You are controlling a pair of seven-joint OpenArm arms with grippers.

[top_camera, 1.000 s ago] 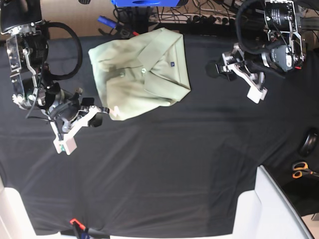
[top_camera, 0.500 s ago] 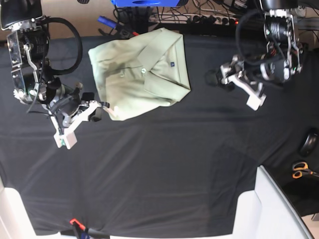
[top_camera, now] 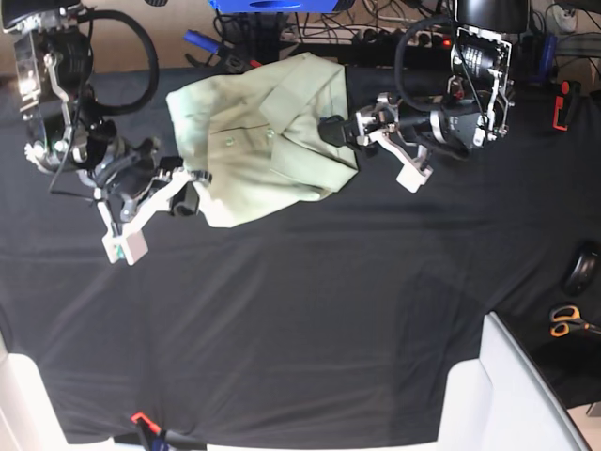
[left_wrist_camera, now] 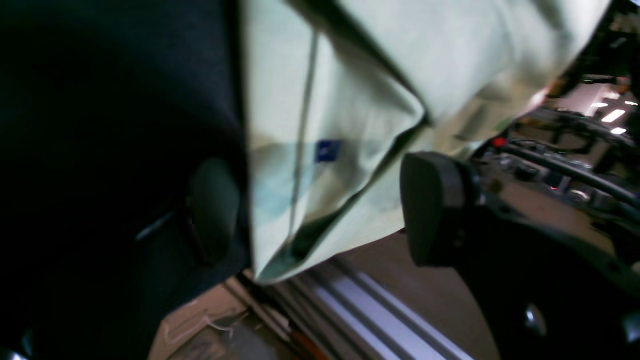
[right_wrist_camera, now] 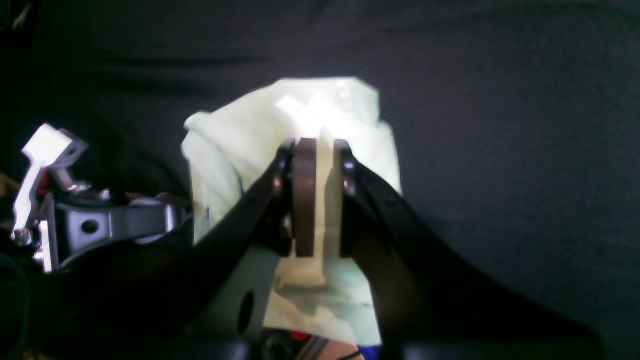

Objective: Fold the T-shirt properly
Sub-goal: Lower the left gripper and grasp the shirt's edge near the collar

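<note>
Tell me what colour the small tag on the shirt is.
Dark blue tag on the pale mint-green cotton T-shirt; clearest in left wrist view.

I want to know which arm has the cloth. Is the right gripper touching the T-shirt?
Not touching. The right wrist view shows the right gripper with its jaws shut on nothing, above the T-shirt.

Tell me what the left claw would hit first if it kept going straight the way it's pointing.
Probably the T-shirt: the open left claw points at its near folded edge, which sits between the fingers in the wrist view. Depth is unclear.
</note>
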